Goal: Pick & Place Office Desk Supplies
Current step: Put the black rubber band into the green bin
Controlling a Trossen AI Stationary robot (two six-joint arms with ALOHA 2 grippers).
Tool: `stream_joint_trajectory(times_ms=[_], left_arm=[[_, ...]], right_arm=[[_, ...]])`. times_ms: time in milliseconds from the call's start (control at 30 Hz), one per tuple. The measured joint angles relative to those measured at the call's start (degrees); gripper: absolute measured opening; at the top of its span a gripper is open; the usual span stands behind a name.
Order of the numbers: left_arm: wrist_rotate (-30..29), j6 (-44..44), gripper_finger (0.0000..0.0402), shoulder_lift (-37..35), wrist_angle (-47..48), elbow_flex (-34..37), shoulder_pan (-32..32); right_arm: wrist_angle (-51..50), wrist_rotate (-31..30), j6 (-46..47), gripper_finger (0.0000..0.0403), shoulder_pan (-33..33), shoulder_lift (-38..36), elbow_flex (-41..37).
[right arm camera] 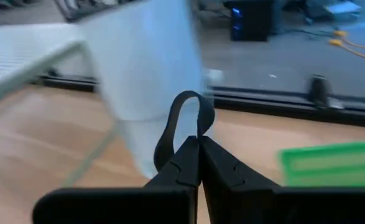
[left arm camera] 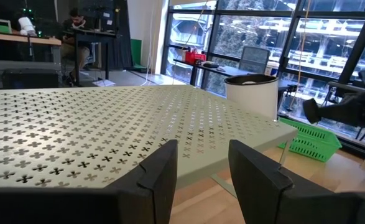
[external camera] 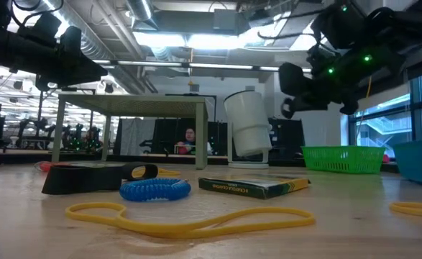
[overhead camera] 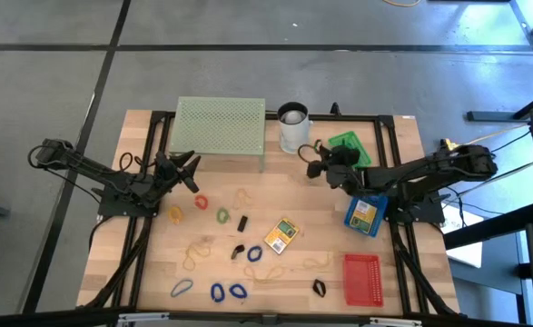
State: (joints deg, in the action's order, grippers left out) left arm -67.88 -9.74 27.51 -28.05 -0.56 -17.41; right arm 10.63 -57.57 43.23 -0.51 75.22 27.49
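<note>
A thin black rubber band (right arm camera: pixel 183 121) loops up at centre frame, pinched by the right gripper (right arm camera: pixel 198 163) beside the white cup (right arm camera: pixel 146 68). Left gripper (left arm camera: pixel 201 174) fingers spread, empty.

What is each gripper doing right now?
Left gripper: open, empty, by the mesh stand.
Right gripper: shut on a black rubber band.
</note>
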Motion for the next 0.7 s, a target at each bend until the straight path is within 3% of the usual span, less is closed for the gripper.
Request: stream_joint_trajectory(times_ms=[167, 367, 500, 700], left_arm=[[0.0, 0.0, 0.0139, 0.0, 0.0, 0.0, 0.0], [0.0, 0.0, 0.0139, 0.0, 0.0, 0.0, 0.0], [0.0, 0.0, 0.0139, 0.0, 0.0, 0.0, 0.0], [0.0, 0.0, 0.0139, 0.0, 0.0, 0.0, 0.0]], right_arm=[[-16.8, 1.8, 8.0, 0.0008, -5.4, -6.6, 0.0], [-32.6, 14.3, 17.0, 0.0008, -12.8, -11.7, 0.0], [-39.1, 22.0, 19.3, 0.0008, -16.6, -12.1, 0.0], [-42.6, 24.1, 19.4, 0.0008, -18.6, -12.1, 0.0]])
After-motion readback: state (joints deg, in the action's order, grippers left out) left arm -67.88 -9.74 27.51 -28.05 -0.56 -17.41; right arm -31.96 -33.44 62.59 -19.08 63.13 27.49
